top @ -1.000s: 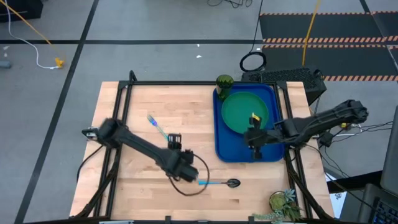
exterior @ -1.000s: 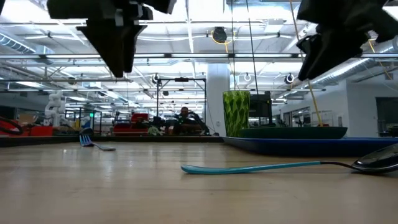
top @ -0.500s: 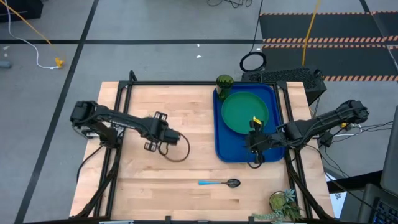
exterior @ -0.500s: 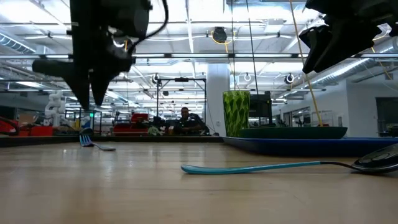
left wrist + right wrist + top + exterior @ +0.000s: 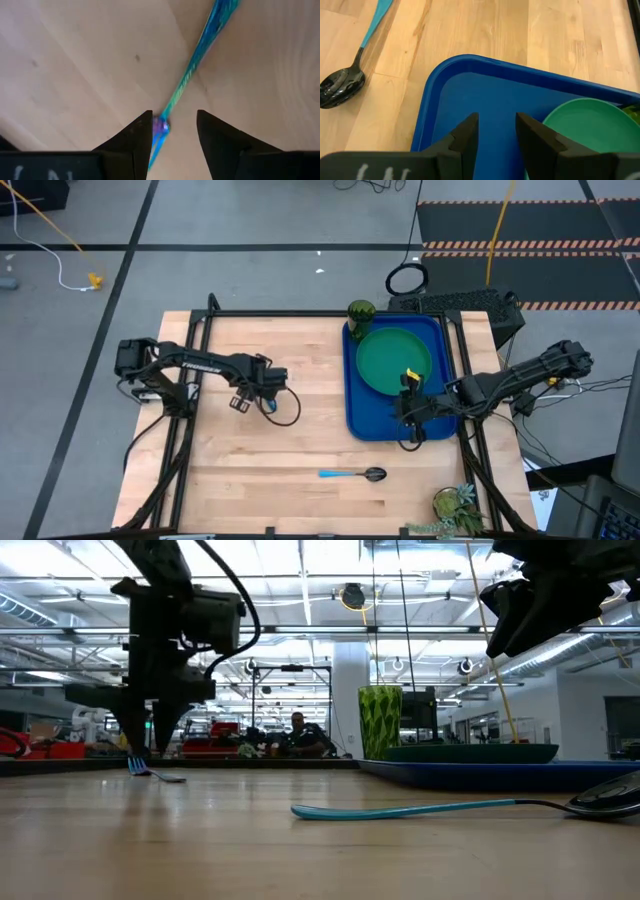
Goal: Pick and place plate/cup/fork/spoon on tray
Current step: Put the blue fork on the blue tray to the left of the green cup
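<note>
The fork [image 5: 200,55] lies flat on the bare wood at the table's left, its blue handle running between my left gripper's fingers. It also shows in the low view [image 5: 152,772]. My left gripper [image 5: 172,120] is open and points down just above it [image 5: 245,392]. The spoon [image 5: 352,474] lies near the table's near edge. The green plate [image 5: 393,362] rests on the blue tray [image 5: 360,415], and the cup [image 5: 360,312] stands at the tray's far left corner. My right gripper [image 5: 496,132] is open and empty above the tray's near end [image 5: 410,415].
A small potted plant [image 5: 455,505] stands at the table's near right corner. The tray's near end [image 5: 485,100] is bare blue floor. Bare wood lies between the fork and the tray. A black frame rail [image 5: 300,313] runs along the table's far edge.
My left gripper has left the spoon's handle end near the near edge. It has gone toward the table's far left to the fork and come down over its handle. The spoon stays where it was.
</note>
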`<action>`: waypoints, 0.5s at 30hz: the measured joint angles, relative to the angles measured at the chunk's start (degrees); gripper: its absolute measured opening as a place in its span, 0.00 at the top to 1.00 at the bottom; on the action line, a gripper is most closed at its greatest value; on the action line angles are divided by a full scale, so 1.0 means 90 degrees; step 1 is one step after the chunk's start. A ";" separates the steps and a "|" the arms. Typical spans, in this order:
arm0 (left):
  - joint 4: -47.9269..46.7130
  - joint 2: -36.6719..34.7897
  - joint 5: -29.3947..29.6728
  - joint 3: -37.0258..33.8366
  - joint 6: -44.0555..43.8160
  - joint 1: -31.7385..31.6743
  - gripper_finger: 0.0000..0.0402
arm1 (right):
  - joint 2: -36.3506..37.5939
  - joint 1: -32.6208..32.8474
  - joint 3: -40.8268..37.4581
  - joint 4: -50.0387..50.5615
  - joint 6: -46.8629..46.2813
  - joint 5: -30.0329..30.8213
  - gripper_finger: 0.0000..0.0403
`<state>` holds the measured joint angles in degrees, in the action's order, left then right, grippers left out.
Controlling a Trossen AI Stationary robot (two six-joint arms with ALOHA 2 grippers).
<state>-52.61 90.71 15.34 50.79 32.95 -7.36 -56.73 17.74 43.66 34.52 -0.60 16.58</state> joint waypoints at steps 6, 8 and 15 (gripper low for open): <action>0.0488 0.0001 -0.0049 -0.0332 0.0315 -0.0165 0.61 | 0.0000 0.0000 0.0000 0.0000 0.0029 0.0005 0.69; 0.0554 0.0001 -0.0064 -0.0424 0.0313 -0.0199 0.61 | 0.0000 0.0000 0.0000 0.0000 0.0029 0.0005 0.69; 0.1059 -0.0016 -0.0171 -0.0746 0.0549 -0.0316 0.61 | 0.0000 0.0000 0.0000 0.0000 0.0028 0.0005 0.69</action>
<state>-43.08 90.56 13.81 44.07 37.90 -10.20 -56.73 17.74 43.66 34.52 -0.35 16.62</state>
